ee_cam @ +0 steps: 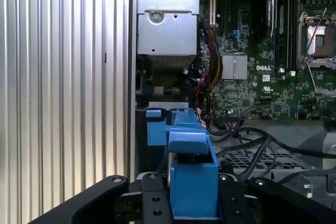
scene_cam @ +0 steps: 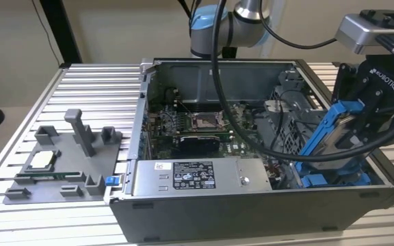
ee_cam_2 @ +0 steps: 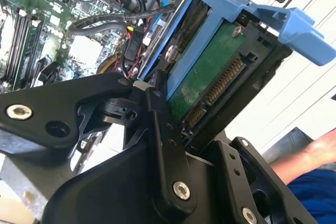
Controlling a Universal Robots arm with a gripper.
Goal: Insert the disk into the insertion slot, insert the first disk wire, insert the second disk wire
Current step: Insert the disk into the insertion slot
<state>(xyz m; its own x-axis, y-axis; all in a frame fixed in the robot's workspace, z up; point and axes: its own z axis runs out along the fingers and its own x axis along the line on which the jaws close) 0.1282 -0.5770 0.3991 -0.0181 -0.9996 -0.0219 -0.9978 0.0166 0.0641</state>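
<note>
My gripper [scene_cam: 353, 127] is shut on the disk [scene_cam: 328, 128], a drive in a bright blue carrier. I hold it tilted on edge over the open computer case, on the exterior view's right. In the second wrist view, the disk [ee_cam_2: 210, 77] shows its green circuit board and connector between the black fingers [ee_cam_2: 157, 114]. In the first wrist view, the carrier [ee_cam: 191, 177] is clamped in my gripper [ee_cam: 191, 205]. The insertion slot [scene_cam: 334, 179], with blue clips, lies below the disk in the case's near corner on the exterior view's right. Black wires [ee_cam: 241, 135] run loose beside it.
A grey metal box with a sticker [scene_cam: 197, 177] sits along the case's front wall. The motherboard [scene_cam: 204, 123] fills the case floor, and a perforated cage [scene_cam: 293, 118] stands behind the disk. A grey fixture [scene_cam: 67, 164] rests on the ribbed table. A person's arm [ee_cam_2: 315, 156] is nearby.
</note>
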